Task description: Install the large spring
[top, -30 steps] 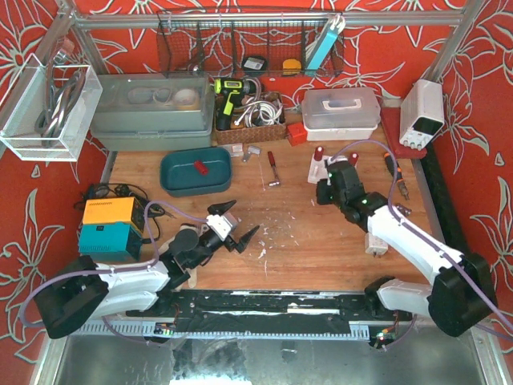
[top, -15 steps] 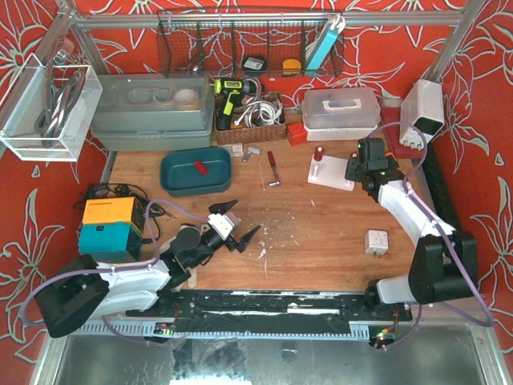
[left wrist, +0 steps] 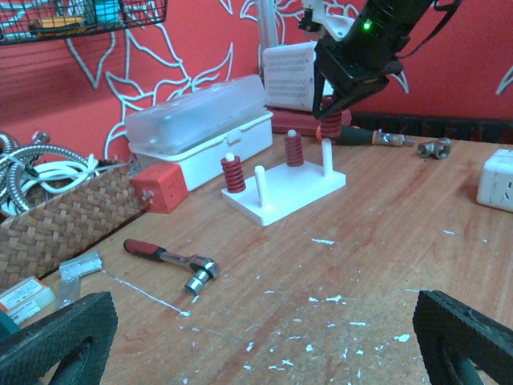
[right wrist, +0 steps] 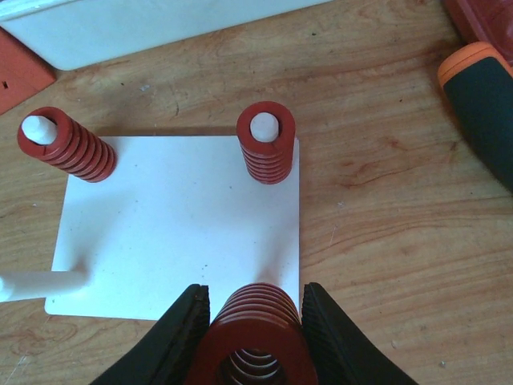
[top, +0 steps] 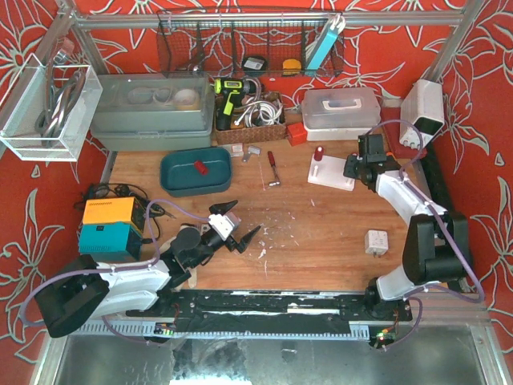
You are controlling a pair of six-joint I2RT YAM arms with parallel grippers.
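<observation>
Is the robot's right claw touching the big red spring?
Touching. The right wrist view shows the right gripper with both black fingers pressed against the big red coil spring.

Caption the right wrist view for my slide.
Right end effector holds the large red spring over the white peg base.

Red walls (top: 481,72) patterned with white flower outlines enclose the wooden counter (top: 321,224). A wire basket (top: 208,48) hangs along the back.

Wooden surface (top: 313,216): teal tray (top: 178,175) at ten o'clock, wicker basket (top: 250,135) at twelve, white lidded box (top: 340,108) at one, white socket block (top: 376,242) at four, orange-and-teal box (top: 110,223) at eight, red-handled tool (top: 272,168) near centre.
</observation>
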